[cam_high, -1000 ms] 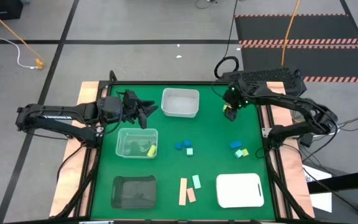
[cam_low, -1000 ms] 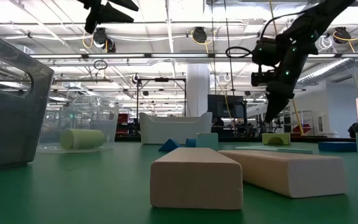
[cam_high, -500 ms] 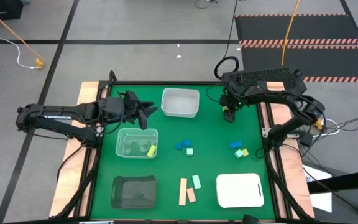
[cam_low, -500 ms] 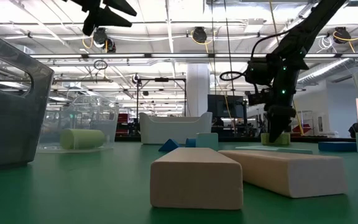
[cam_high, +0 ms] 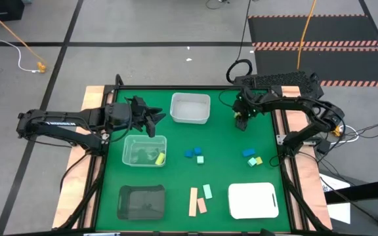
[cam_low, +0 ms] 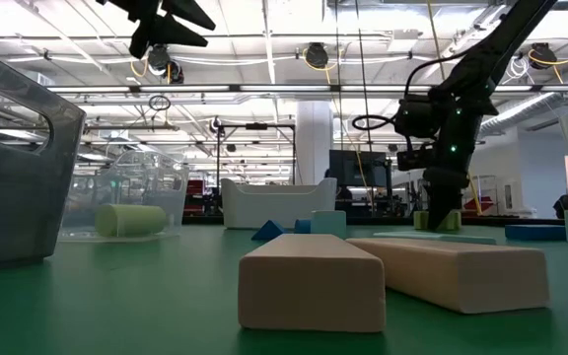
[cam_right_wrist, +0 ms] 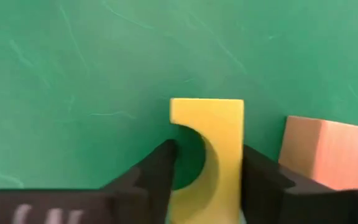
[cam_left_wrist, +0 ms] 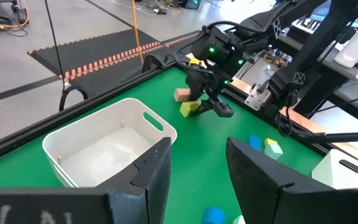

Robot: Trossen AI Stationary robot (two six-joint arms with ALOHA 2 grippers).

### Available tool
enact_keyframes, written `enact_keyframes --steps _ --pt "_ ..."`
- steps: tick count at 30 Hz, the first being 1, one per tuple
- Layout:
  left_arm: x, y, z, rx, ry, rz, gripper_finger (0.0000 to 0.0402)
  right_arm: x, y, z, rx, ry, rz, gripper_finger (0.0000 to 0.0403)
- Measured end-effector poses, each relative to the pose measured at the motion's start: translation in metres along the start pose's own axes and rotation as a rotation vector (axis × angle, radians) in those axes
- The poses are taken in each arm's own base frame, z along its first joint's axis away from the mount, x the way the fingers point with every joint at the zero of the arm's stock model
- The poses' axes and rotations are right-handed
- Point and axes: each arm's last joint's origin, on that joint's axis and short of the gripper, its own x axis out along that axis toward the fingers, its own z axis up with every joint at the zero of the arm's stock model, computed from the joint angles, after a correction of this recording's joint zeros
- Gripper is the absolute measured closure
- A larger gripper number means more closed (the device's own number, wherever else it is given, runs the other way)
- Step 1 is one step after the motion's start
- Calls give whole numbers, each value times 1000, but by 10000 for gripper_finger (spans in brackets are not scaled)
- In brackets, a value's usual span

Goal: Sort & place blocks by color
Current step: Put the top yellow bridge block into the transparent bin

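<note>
My right gripper [cam_high: 241, 122] is down at the table near the far right corner, closing on a yellow block with an arch cut-out [cam_right_wrist: 207, 149]. A tan-pink block [cam_right_wrist: 328, 155] lies right beside that block. My left gripper [cam_high: 151, 118] hovers open and empty between the clear container [cam_high: 144, 150] and the white bin [cam_high: 190, 107]. Blue and mint blocks [cam_high: 193, 155] lie mid-table. A blue and a yellow-green one [cam_high: 253, 157] lie farther right. Tan-pink bars [cam_high: 196, 202] and a mint bar [cam_high: 207, 191] rest flat near the near edge. My right gripper is closing on the yellow arch block with its two fingers [cam_right_wrist: 159, 169], one on the side with the arch cut-out [cam_right_wrist: 178, 144] and one on the flat opposite side. The fingers come from above, pointing down. Whether the block is off the table, I cannot tell.
The clear container holds one yellow-green piece [cam_high: 157, 157]. A dark tray [cam_high: 142, 201] sits at the near left and a white tray [cam_high: 253, 200] at the near right. Open green mat [cam_high: 225, 147] lies between the block groups.
My right gripper has come down from above the table onto the yellow arch block near the far right corner. My left arm has kept still.
</note>
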Motion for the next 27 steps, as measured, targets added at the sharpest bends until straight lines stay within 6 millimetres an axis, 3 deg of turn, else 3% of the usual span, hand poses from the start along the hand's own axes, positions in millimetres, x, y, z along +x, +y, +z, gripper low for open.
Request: enact_keyframes --steps 5,13,20,27 --pt "0 0 0 -5 0 0 247 -1 0 0 53 1 -1 366" --pt "0 1 2 -72 -16 4 247 -25 3 0 145 -118 38 366" --pt "2 3 11 -131 -92 -1 247 -80 21 23 105 -573 139 367" --pt "21 -6 18 97 -208 -25 247 -133 55 53 112 -1093 334 367"
